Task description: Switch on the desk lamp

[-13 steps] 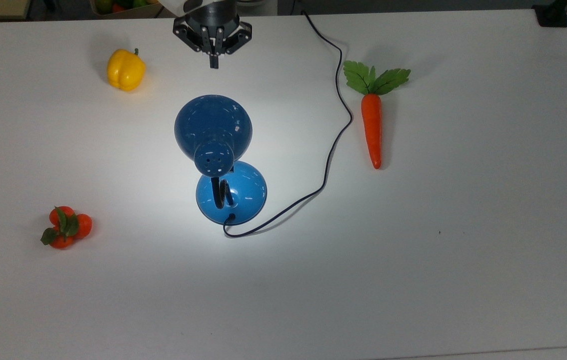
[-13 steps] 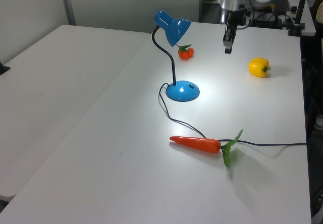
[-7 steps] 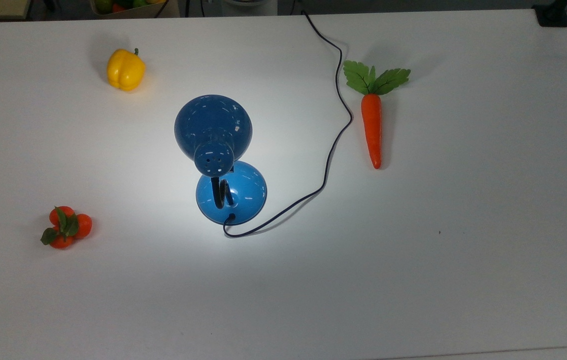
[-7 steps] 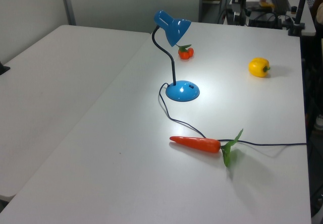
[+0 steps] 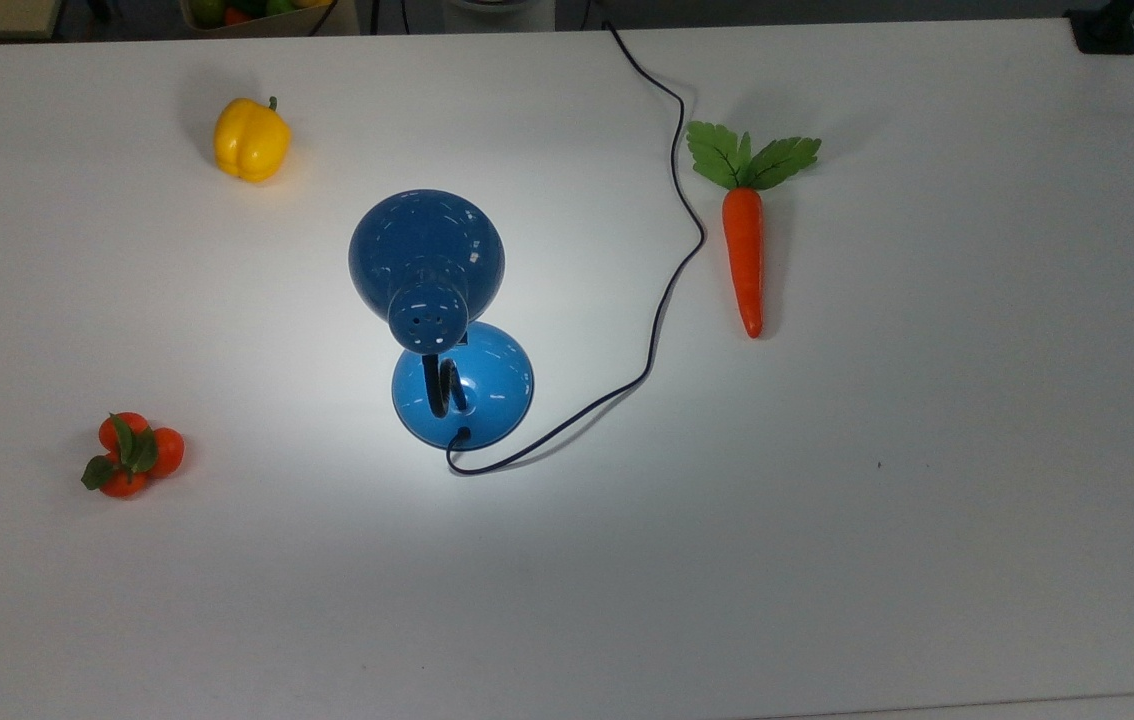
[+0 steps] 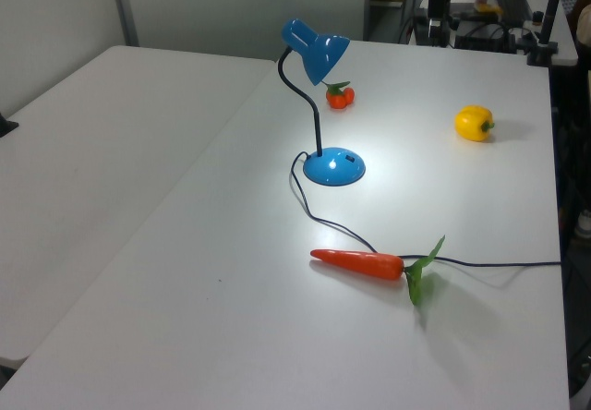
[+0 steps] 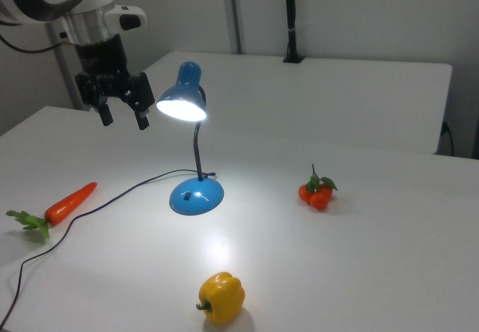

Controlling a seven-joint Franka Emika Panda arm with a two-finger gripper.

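The desk lamp (image 5: 425, 250) stands mid-table: glossy blue dome shade, vent-holed cap, black bendy neck and round blue base (image 5: 472, 385). It is lit; the shade's mouth (image 7: 182, 108) glows and a bright pool of light lies on the table around the base (image 7: 196, 196). In the left view the lamp (image 6: 319, 52) leans over its base (image 6: 334, 165). My gripper (image 7: 124, 123) hangs open in the air just off the shade on the right view's left, holding nothing, apart from the lamp.
The lamp's thin black cord (image 5: 672, 270) snakes from the base to the table's far edge. A toy carrot (image 5: 744, 250), a yellow bell pepper (image 5: 251, 138) and a cluster of small orange fruits (image 5: 132, 455) lie spread around the white table (image 5: 927, 500).
The gripper, shut near the top view's upper edge earlier, has left the top and left views. The lamp stays lit and has not moved.
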